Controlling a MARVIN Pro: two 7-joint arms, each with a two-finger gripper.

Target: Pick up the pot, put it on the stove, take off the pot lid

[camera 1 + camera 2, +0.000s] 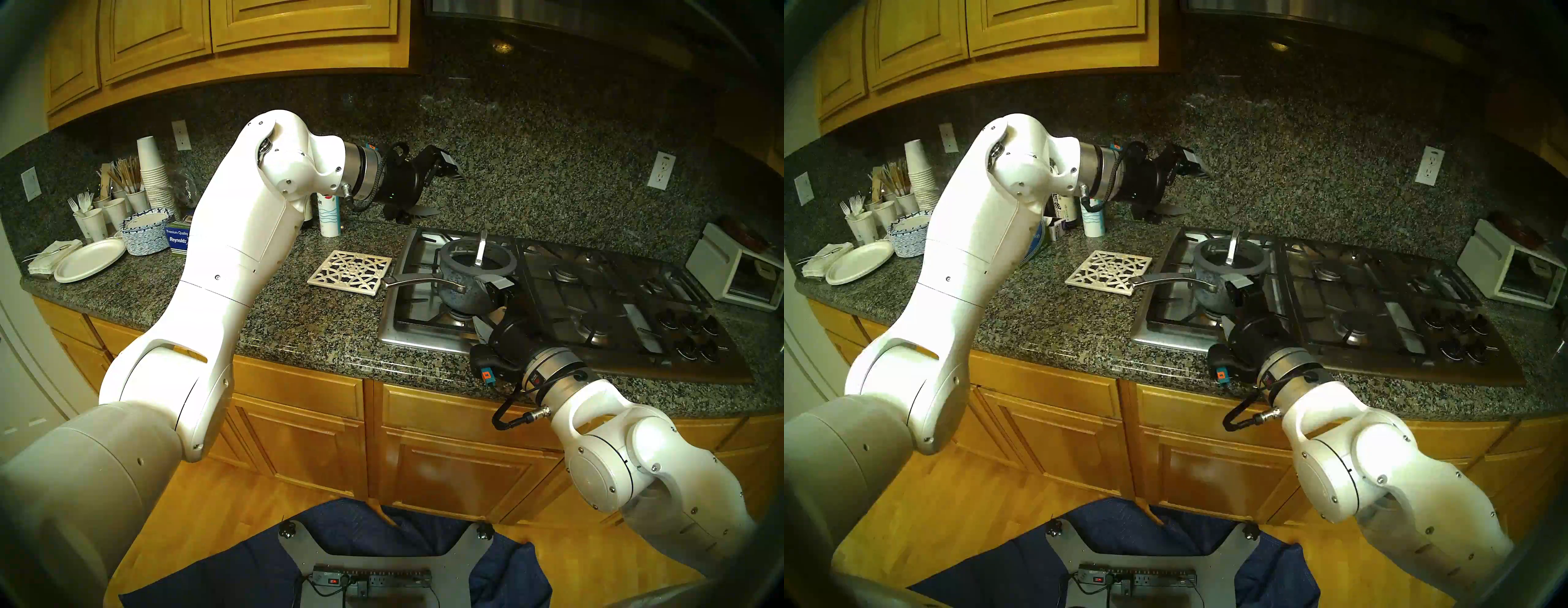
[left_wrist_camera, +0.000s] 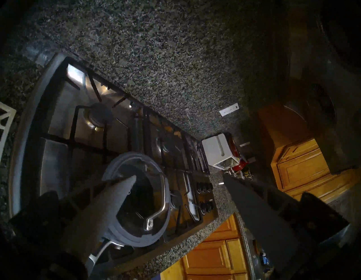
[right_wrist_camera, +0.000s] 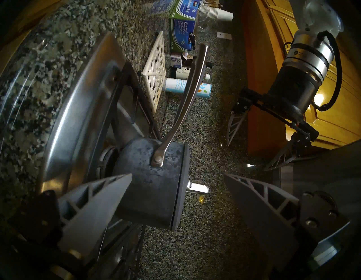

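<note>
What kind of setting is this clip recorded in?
A home kitchen, most likely: a gas stove set into a granite countertop, wooden cabinets above and below, and a white toaster oven.

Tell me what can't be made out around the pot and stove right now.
- Burner under the pot: hidden by the pot in both head views.
- Pot's inside: the lid covers it; through the glass the left wrist view shows only dark.
- Knob markings: too small in the head views.
- Stove's near edge: partly hidden by the right gripper.
- Trivet: cut off by the left wrist view's edge.
</note>
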